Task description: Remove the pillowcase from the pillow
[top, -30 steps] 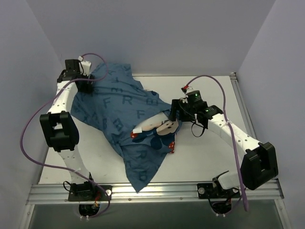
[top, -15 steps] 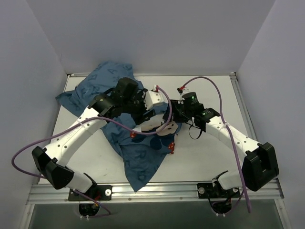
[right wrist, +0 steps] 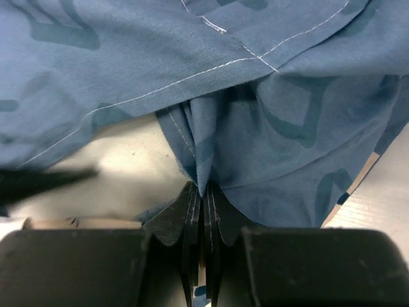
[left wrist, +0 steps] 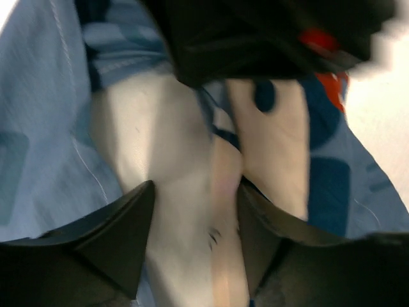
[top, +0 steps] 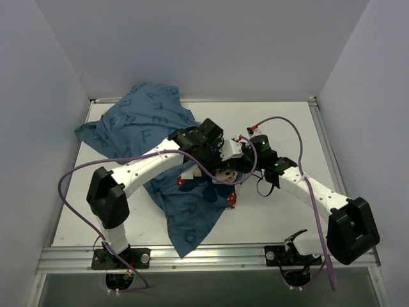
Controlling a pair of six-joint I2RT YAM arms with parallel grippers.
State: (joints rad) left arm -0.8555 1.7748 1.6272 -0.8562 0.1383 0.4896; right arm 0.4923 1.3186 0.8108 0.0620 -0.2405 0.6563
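Observation:
The dark blue pillowcase [top: 140, 125] lies crumpled from the table's back left to the front middle. A small part of the white pillow [top: 222, 174] shows at its opening near the centre. My left gripper [top: 220, 163] reaches over the cloth to that opening. In the left wrist view its jaws [left wrist: 195, 192] stand apart astride a bulge of white pillow [left wrist: 172, 147], which fills the gap. My right gripper [top: 241, 167] meets it from the right. The right wrist view shows it [right wrist: 203, 192] shut on a pinched fold of pillowcase [right wrist: 192, 57], with pillow [right wrist: 115, 160] beside it.
The white table [top: 281, 211] is bare to the right of the cloth and along the front left. Grey walls close in at the back and both sides. An aluminium rail [top: 211, 256] runs along the near edge. Purple cables [top: 70, 185] loop off both arms.
My left arm swung from the back left corner to the centre, and its jaws narrowed around the white pillow. My right gripper closed on a fold of pillowcase.

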